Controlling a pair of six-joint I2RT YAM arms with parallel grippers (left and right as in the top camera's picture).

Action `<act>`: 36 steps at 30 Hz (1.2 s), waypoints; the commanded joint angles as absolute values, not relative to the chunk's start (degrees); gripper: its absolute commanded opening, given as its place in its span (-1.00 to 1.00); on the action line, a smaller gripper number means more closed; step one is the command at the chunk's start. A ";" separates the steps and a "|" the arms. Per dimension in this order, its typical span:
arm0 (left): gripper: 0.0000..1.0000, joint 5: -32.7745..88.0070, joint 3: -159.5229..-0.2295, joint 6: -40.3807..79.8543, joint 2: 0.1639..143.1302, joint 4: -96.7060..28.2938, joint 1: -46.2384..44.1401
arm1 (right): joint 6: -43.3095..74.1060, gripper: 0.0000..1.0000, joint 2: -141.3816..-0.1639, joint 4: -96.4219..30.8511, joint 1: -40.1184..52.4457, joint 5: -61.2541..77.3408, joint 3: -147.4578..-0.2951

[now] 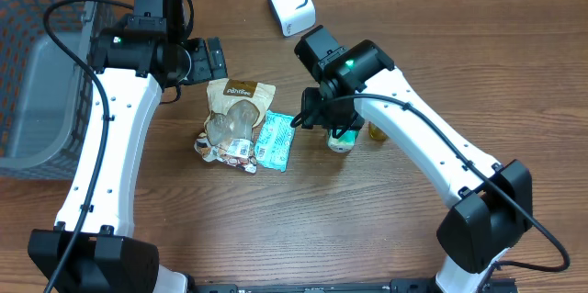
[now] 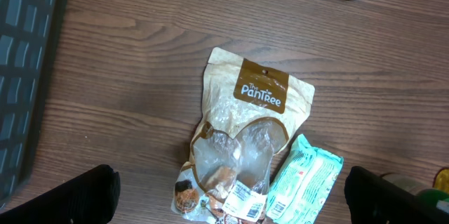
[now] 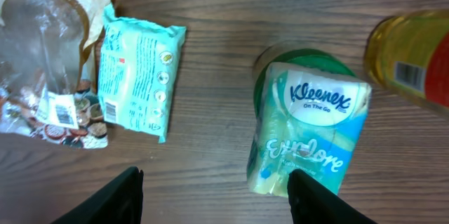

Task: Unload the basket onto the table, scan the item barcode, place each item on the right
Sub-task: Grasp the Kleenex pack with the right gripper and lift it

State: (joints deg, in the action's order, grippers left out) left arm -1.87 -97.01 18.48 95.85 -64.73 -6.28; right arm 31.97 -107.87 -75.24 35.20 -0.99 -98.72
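Note:
A white barcode scanner stands at the table's far edge. A brown Pantree snack bag lies in the middle, with a teal wipes pack beside it. To the right lies a Kleenex tissue pack, partly over a green lid. My right gripper hangs open over the tissue pack, which sits by the right finger with bare table across the rest of the gap. My left gripper is wide open above the snack bag, holding nothing.
A dark mesh basket stands at the left edge. A yellow bottle with a barcode label lies just right of the tissue pack. The snack bag's white barcode label faces up.

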 commanded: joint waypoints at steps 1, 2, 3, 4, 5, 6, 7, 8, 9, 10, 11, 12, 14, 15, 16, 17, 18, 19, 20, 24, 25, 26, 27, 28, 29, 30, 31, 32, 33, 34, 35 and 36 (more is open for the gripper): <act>0.99 -1.45 -97.54 18.85 96.01 -64.49 -6.39 | 34.76 0.21 -106.85 -75.07 37.17 -7.16 -98.04; 0.99 -1.45 -97.54 18.85 96.01 -64.49 -6.39 | 34.76 0.15 -106.85 -74.87 37.74 -8.45 -97.80; 0.99 -1.45 -97.54 18.85 96.01 -64.49 -6.39 | 34.79 0.11 -106.85 -74.89 38.22 -9.54 -97.71; 0.99 -1.45 -97.54 18.85 96.01 -64.49 -6.39 | 34.79 0.09 -106.85 -74.89 38.54 -10.39 -97.67; 0.99 -1.48 -97.54 18.85 96.01 -64.49 -6.39 | 34.79 0.09 -106.85 -74.76 38.89 -11.25 -97.43; 0.99 -1.45 -97.54 18.85 96.01 -64.49 -6.39 | 34.79 0.08 -106.85 -74.72 38.96 -11.66 -97.32; 0.99 -1.48 -97.54 18.85 96.01 -64.49 -6.39 | 34.83 0.01 -106.85 -74.70 38.96 -11.92 -97.23; 0.99 -1.45 -97.54 18.85 96.01 -64.49 -6.39 | 35.27 -0.01 -106.85 -74.65 38.94 -12.16 -96.95; 0.99 -1.48 -97.54 18.85 96.01 -64.49 -6.39 | 36.12 -0.01 -106.85 -74.67 38.94 -12.82 -96.49; 0.99 -1.45 -97.54 18.85 96.01 -64.49 -6.39 | 36.27 -0.01 -106.85 -74.46 38.94 -13.39 -95.92; 0.99 -1.45 -97.54 18.85 96.01 -64.49 -6.39 | 36.27 -0.01 -106.85 -74.11 38.94 -13.69 -95.37; 0.99 -1.48 -97.54 18.85 96.01 -64.49 -6.39 | 36.25 0.00 -106.85 -73.32 38.94 -13.91 -94.54; 0.99 -1.45 -97.54 18.85 96.01 -64.49 -6.39 | 36.25 0.00 -106.85 -71.64 38.94 -13.98 -93.21; 0.99 -1.45 -97.54 18.85 96.01 -64.49 -6.39 | 36.23 0.00 -106.85 -70.91 38.94 -14.11 -92.58; 0.99 -1.45 -97.54 18.85 96.01 -64.49 -6.39 | 36.25 0.00 -106.85 -70.41 38.94 -14.39 -92.12; 1.00 -1.45 -97.54 18.85 96.01 -64.51 -6.39 | 36.25 0.00 -106.85 -70.06 38.94 -15.09 -91.57; 0.99 -1.45 -97.54 18.85 96.01 -64.49 -6.39 | 36.25 -0.01 -106.85 -69.38 38.94 -16.14 -90.63; 0.99 -1.45 -97.54 18.85 96.01 -64.49 -6.39 | 36.25 -0.01 -106.85 -69.10 38.94 -16.43 -90.28; 0.99 -1.45 -97.54 18.85 96.01 -64.49 -6.39 | 36.23 -0.02 -106.85 -68.49 38.94 -16.91 -89.56; 0.99 -1.45 -97.54 18.85 96.01 -64.49 -6.39 | 36.23 -0.05 -106.85 -66.72 38.94 -17.12 -87.92; 1.00 -1.45 -97.54 18.85 96.01 -64.49 -6.39 | 36.23 -0.07 -106.85 -66.35 38.94 -17.12 -87.61; 1.00 -1.45 -97.54 18.85 96.01 -64.49 -6.39 | 36.23 -0.09 -106.85 -65.84 38.94 -17.12 -87.09; 0.99 -1.45 -97.54 18.85 96.01 -64.49 -6.39 | 36.18 -0.10 -106.85 -65.23 38.94 -17.12 -86.54; 0.99 -1.45 -97.54 18.85 96.01 -64.49 -6.39 | 36.16 -0.11 -106.85 -64.73 38.94 -17.12 -86.04; 0.99 -1.45 -97.54 18.85 96.01 -64.49 -6.39 | 36.01 -0.17 -106.85 -64.27 38.94 -17.12 -85.54; 0.99 -1.45 -97.54 18.85 96.01 -64.49 -6.39 | 36.01 -0.28 -106.85 -64.12 38.94 -17.15 -85.25; 0.99 -1.45 -97.54 18.85 96.01 -64.49 -6.39 | 36.01 -0.38 -106.85 -63.94 38.94 -17.12 -85.01; 0.99 -1.48 -97.54 18.85 96.01 -64.49 -6.39 | 36.01 -0.47 -106.85 -63.94 38.94 -17.12 -84.99; 0.99 -1.45 -97.54 18.85 96.01 -64.49 -6.39 | 36.01 -0.54 -106.85 -63.88 38.94 -17.12 -84.99; 0.99 -1.45 -97.54 18.85 96.01 -64.49 -6.39 | 36.01 -0.57 -106.85 -63.88 38.94 -17.12 -84.99; 1.00 -1.45 -97.54 18.85 96.01 -64.49 -6.39 | 35.99 -0.59 -106.85 -63.96 38.92 -17.12 -84.99; 0.99 -1.45 -97.54 18.85 96.01 -64.49 -6.39 | 35.99 -0.58 -106.85 -64.25 38.89 -17.08 -85.01</act>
